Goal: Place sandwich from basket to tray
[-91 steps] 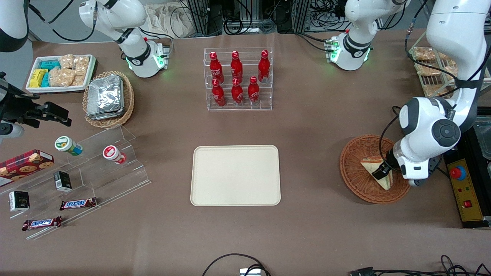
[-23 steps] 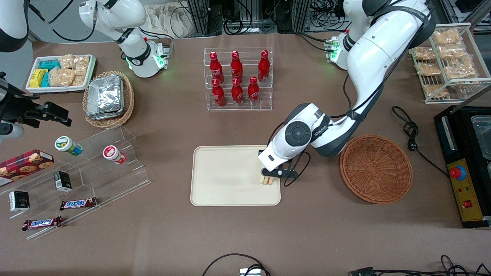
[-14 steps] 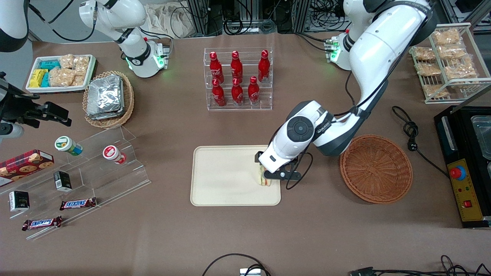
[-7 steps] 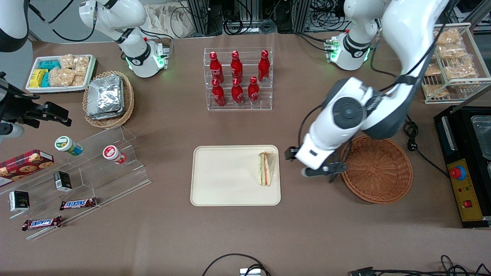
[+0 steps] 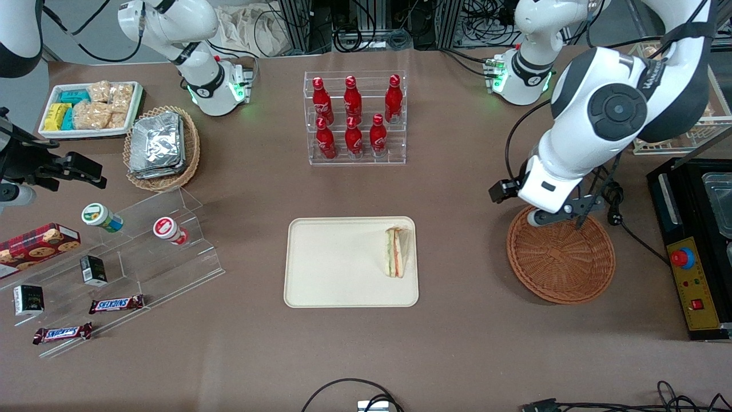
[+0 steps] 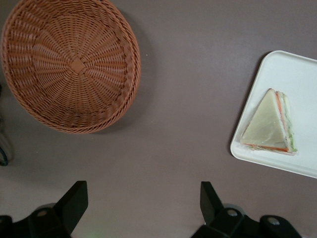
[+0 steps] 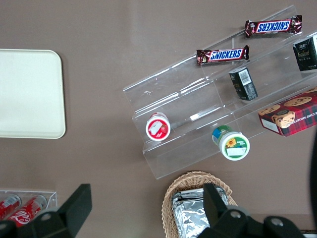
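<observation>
1. Front: sandwich (image 5: 396, 259) on tray (image 5: 337, 274), at edge nearest basket (image 5: 561, 263). Gripper (image 5: 557, 217) up over basket rim.
2. Wrist: fingers (image 6: 73, 203) wide apart, holding nothing, w/ basket (image 6: 69, 64) & sandwich (image 6: 270, 124) below.

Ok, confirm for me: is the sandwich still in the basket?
No, the sandwich lies on the tray, the basket holds nothing, and the gripper hangs open above the basket's rim.
</observation>
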You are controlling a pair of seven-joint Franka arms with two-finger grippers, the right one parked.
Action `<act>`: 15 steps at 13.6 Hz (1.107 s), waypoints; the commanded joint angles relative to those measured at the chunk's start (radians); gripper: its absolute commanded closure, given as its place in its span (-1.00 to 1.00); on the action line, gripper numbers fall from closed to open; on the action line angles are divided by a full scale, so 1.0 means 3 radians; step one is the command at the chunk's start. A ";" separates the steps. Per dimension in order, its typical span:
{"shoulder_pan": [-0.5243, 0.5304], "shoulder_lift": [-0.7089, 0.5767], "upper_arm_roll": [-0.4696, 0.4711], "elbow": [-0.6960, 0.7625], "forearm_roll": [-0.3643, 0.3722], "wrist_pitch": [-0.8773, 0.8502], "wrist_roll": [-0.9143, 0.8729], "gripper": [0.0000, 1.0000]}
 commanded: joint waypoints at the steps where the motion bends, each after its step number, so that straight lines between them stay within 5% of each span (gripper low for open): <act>1: 0.0051 -0.0097 0.0013 -0.0055 -0.0062 -0.0003 0.0106 -1.00; 10: 0.0046 -0.0159 0.0457 -0.0085 -0.0103 -0.0023 0.0713 -1.00; 13: -0.0254 -0.0174 0.1069 -0.0085 -0.0134 0.0007 0.1235 -1.00; 15: -0.0922 -0.0179 0.1819 -0.0075 -0.0159 0.0012 0.1439 -1.00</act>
